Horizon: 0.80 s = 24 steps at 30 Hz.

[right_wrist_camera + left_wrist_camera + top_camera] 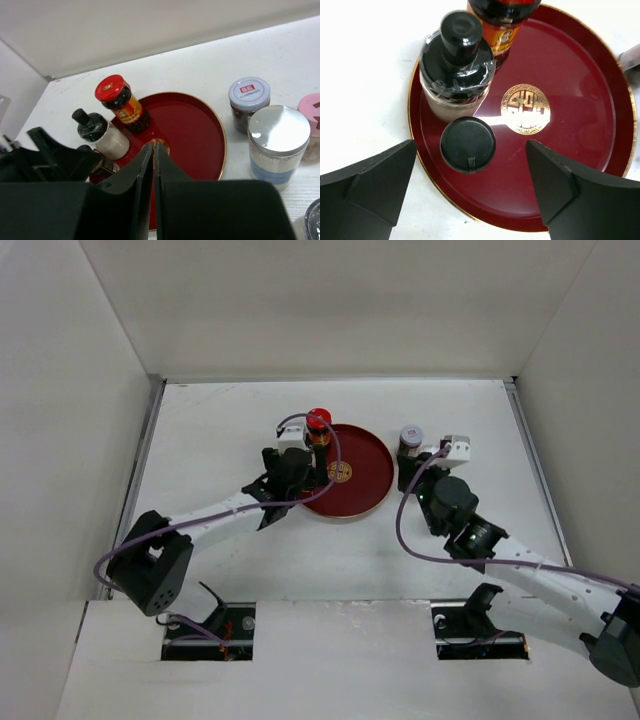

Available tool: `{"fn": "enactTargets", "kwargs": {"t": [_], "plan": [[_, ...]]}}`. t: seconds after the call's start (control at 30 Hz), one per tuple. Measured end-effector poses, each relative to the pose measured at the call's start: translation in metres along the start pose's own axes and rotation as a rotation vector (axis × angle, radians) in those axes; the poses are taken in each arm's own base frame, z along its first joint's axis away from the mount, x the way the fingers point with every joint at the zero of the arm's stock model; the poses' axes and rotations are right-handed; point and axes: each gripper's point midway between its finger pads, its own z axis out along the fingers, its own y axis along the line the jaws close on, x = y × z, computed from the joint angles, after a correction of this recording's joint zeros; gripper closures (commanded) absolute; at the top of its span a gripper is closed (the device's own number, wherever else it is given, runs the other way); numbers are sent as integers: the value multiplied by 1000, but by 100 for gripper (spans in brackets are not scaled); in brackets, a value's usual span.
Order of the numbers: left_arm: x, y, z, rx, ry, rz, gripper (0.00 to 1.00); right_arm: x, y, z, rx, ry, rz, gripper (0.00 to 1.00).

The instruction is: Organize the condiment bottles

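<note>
left wrist view: your left tool point(470, 150) gapes wide, empty, black-capped bottle point(467, 144) standing inside its gap on the tray point(580, 100); lift straight clear, don't clip it. right tool point(154, 150) pinched closed, empty.

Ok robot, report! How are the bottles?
Left end effector open over flat-capped black bottle on red tray. Right end effector shut, empty. Grey-lidded jar, blue-banded jar off tray. Cream bottle crowds black one.

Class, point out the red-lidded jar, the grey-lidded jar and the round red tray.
red-lidded jar point(110, 89), right wrist view, on top of its lid.
grey-lidded jar point(249, 92), right wrist view, on top of its lid.
round red tray point(187, 132), right wrist view, on its bare floor.
</note>
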Motion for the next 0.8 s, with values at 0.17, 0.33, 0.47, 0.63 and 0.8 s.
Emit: {"fn": "enactTargets", "kwargs": {"t": [0.17, 0.33, 0.47, 0.63, 0.8], "plan": [[-31, -2, -18, 42, -94, -53, 6, -15, -27, 11, 117, -4, -29, 79], [-63, 1, -46, 111, -246, -140, 6, -21, -70, 22, 268, -3, -69, 22], [-65, 17, -62, 137, -340, -200, 6, -8, -104, 28, 374, 48, -128, 2], [-45, 47, -67, 94, -391, -257, 6, 10, -132, 44, 474, 132, -191, 0], [-33, 64, -66, 51, -416, -293, 6, 25, -139, 58, 502, 193, -223, 0]]}}
